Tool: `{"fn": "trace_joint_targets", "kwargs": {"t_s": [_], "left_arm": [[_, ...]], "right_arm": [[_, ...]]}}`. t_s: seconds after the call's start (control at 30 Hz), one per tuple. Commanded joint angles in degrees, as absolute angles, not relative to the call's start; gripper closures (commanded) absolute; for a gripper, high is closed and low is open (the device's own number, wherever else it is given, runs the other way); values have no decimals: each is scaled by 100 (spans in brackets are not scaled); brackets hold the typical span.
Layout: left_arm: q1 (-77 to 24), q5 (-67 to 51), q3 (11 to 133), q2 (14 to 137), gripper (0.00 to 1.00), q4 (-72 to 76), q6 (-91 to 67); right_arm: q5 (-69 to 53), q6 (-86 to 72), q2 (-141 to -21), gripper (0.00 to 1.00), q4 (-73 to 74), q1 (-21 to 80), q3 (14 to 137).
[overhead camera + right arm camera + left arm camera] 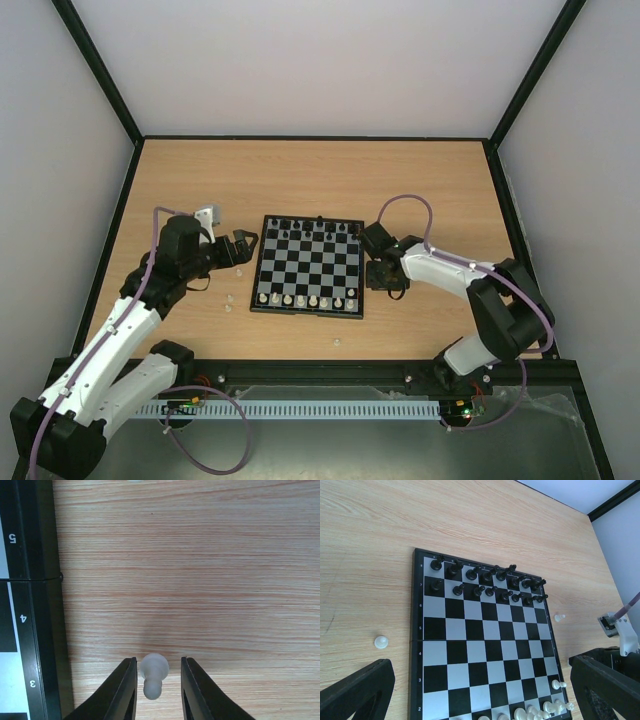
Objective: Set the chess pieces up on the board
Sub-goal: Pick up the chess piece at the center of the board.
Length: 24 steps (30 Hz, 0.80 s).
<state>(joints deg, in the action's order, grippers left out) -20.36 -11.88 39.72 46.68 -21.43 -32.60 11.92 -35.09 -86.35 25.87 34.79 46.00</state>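
The enclosure is being floored by a light wood-grain worktop (300, 175). It is being closed off at the back and both sides by plain pale wall panels (310, 60), which are being framed by black struts (98, 68). Even, diffuse light is being spread across the wood, and only faint shadows are being thrown. The near edge is being bounded by a black rail (330, 368), a slotted white cable duct (320, 410) and a grey sheet surface (350, 450).
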Motion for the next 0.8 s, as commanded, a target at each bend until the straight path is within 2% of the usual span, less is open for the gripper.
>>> {"fn": "trace_joint_targets", "kwargs": {"t_s": [0.0,0.33,0.57,0.77], "left_arm": [[-2066,-1238,3980,4623,1,-2209,-3259],[-2065,-1265,3986,4658,1,-2181,-3259],[-2065,-1253,3994,4700,1,-2148,-3261],[-2066,-1217,3949,4739,1,-2097,-3284]], "right_arm": [[1154,-3406,-8761,77,2707,3437,4701],[1072,-3367,-8580,98,2778,3436,4726],[849,-3305,-7963,99,3137,3544,4997],[708,-3408,-7684,98,3481,4183,5490]]}}
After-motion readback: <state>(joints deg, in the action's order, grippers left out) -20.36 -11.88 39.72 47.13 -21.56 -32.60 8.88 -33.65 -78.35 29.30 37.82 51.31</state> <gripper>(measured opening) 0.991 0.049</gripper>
